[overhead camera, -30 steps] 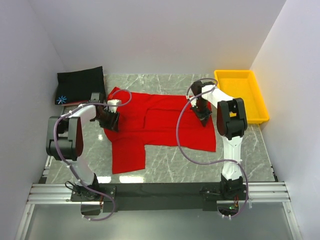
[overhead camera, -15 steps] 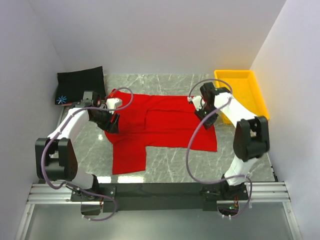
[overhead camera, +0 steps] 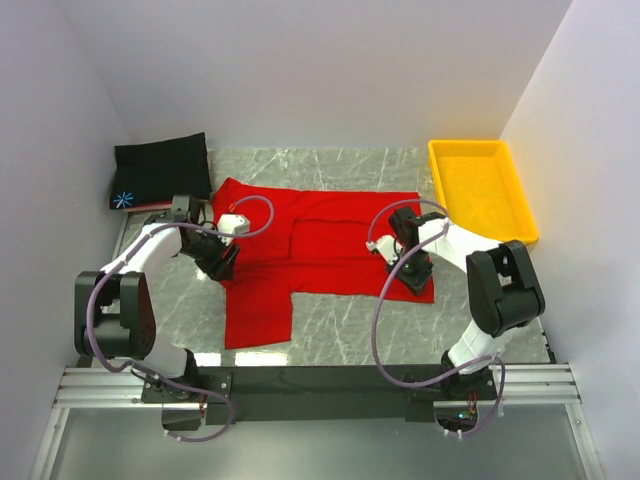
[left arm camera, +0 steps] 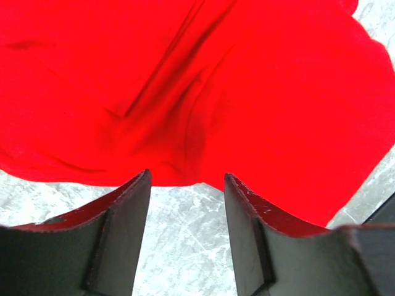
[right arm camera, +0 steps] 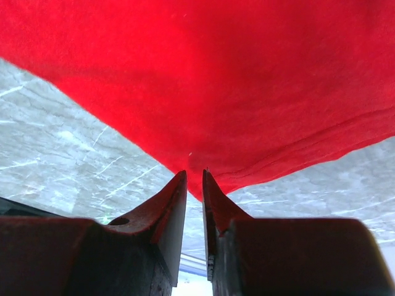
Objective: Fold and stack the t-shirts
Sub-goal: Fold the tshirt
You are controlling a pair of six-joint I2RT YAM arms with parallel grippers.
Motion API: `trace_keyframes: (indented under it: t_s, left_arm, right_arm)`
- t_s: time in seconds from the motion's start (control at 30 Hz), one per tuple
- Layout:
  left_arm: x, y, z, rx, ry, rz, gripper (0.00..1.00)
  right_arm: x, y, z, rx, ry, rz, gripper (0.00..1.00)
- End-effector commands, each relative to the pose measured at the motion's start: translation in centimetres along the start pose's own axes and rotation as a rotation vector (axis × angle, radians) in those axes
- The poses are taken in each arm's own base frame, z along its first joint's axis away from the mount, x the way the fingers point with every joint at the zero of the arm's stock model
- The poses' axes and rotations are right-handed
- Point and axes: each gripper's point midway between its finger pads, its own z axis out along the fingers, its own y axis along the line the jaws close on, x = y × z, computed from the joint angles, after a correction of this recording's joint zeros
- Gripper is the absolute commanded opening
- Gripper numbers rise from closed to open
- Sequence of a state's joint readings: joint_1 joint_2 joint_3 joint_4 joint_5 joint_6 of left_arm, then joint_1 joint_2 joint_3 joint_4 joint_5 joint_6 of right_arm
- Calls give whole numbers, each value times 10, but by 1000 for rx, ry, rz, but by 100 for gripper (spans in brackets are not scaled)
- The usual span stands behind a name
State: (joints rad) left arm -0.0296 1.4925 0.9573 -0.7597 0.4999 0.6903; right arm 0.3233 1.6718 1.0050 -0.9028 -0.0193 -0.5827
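The red t-shirt (overhead camera: 320, 245) lies spread flat across the marble table, one sleeve pointing toward the near edge. My left gripper (overhead camera: 222, 264) sits low at its left edge. In the left wrist view this gripper (left arm camera: 187, 180) is open, with bare marble between the fingers and the red cloth (left arm camera: 234, 80) just past the tips. My right gripper (overhead camera: 412, 278) is at the shirt's near right corner. In the right wrist view it (right arm camera: 194, 177) is open by a narrow slit, the red corner (right arm camera: 247, 80) right at its tips. A folded black t-shirt (overhead camera: 160, 170) rests at the back left.
A yellow tray (overhead camera: 522, 205) stands at the back right, close to the right arm. White walls close in the table on the left, back and right. The arm bases and a metal rail (overhead camera: 320, 382) run along the near edge.
The right gripper came from the shirt's far right part down to its near right corner, and its jaws parted from shut. The left gripper shifted slightly toward the near side along the left edge.
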Motion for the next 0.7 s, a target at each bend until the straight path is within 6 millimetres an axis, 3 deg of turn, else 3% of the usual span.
trace_keyframes:
  t_s: [0.0, 0.33, 0.47, 0.67]
  left_arm:
    - [-4, 1, 0, 0, -23, 57, 57]
    - [5, -16, -1, 39, -15, 160, 56]
    - [17, -27, 5, 60, 36, 209, 50]
    - [50, -60, 28, 101, 149, 310, 42]
  right_arm:
    - [-5, -2, -11, 58, -60, -51, 24]
    - [12, 7, 6, 84, -13, -98, 31]
    - [17, 8, 14, 80, 8, -97, 28]
    - [12, 9, 16, 62, 14, -78, 25]
